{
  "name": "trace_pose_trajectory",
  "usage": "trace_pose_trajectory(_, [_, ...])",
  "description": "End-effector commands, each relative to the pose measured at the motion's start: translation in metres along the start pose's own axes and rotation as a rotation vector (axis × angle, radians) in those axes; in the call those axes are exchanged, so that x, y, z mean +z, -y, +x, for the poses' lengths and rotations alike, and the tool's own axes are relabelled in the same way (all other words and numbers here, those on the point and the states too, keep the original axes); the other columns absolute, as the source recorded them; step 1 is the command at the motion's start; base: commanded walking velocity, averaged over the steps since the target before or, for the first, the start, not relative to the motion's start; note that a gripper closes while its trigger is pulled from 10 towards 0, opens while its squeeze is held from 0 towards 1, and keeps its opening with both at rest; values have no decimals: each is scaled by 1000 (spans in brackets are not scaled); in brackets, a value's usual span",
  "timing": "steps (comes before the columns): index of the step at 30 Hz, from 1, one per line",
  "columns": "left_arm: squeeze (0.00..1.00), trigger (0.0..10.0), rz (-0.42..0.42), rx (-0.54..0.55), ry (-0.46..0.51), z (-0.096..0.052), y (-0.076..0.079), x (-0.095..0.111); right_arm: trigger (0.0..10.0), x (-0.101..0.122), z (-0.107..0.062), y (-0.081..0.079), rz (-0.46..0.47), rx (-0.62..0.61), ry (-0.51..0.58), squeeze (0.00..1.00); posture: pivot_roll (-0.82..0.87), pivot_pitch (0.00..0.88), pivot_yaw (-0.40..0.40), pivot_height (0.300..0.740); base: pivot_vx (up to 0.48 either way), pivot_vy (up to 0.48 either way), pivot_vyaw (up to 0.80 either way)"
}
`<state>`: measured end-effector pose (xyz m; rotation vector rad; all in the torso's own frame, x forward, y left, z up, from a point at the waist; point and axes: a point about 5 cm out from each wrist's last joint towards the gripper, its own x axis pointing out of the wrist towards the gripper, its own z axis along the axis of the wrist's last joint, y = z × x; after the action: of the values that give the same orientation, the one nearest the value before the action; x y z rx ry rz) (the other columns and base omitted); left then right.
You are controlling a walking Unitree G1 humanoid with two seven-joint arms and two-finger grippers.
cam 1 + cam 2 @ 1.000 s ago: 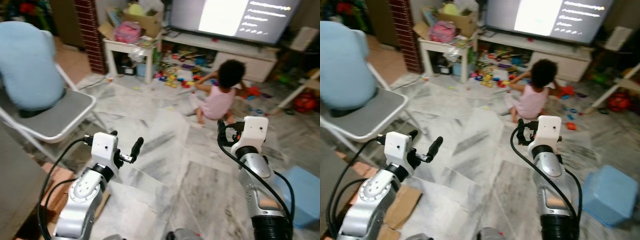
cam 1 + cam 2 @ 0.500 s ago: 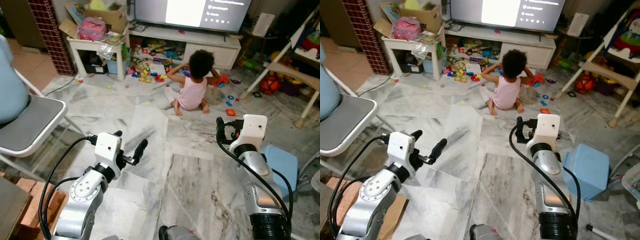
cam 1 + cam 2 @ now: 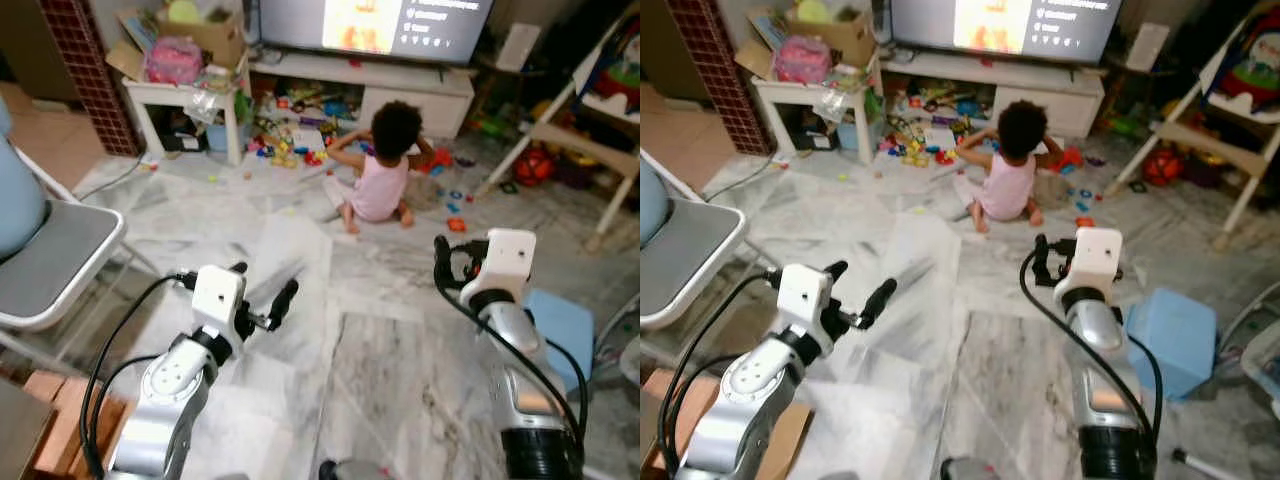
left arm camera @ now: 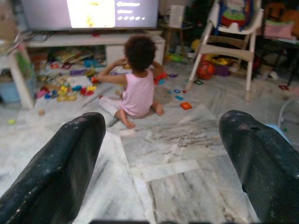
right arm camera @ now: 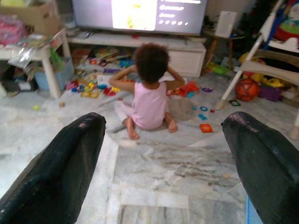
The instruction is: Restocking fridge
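Two silver metal arms (image 3: 165, 395) carry white boxy wrist housings (image 3: 218, 295), looping black cables (image 3: 110, 345), and textured black fingers (image 4: 56, 172).

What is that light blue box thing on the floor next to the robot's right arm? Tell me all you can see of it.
The light blue box looks like smooth plastic, squarish with rounded corners and a flat, plain top. It sits on the grey marble floor, turned a little askew to the tile lines, just outside the robot's right arm, which hides its near edge. Nothing lies on it. Whether it is a stool or a bin cannot be told.
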<state>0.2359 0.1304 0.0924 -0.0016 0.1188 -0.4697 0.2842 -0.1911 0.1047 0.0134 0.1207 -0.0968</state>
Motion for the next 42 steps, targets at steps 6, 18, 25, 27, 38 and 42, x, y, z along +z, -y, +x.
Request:
trace_pose_trajectory(6, [0, 10000, 14, -19, 27, 2, 4, 6, 10000, 0, -1, 5, 1, -25, -7, 0, 20, 0, -26, 740, 321, 0, -800])
trace_pose_trajectory(18, [0, 10000, 13, -21, 33, 3, 4, 6, 10000, 0, 0, 6, 2, -33, -6, 0, 20, 0, -25, 740, 45, 0, -800])
trace_pose_trajectory(25, [0, 10000, -3, 14, 37, 5, 2, 7, 10000, 0, 1, 7, 2, -40, -7, 0, 17, 0, -26, 740, 0, 0, -800])
trace_pose_trajectory(27, [0, 10000, -2, 18, 37, 6, 1, 7, 10000, 0, 1, 7, 1, -42, -7, 0, 16, 0, -25, 740, 0, 0, -800])
trace_pose_trajectory(38, [0, 10000, -11, -25, 56, 9, 4, 10, 10000, 2, 2, 9, 0, -56, -2, 0, 3, 0, -21, 740, 0, -100, -800])
trace_pose_trajectory(42, [0, 10000, -10, -28, 56, 10, 4, 11, 10000, 1, 2, 10, 0, -60, -4, 0, 1, 0, -18, 740, 0, -274, -800])
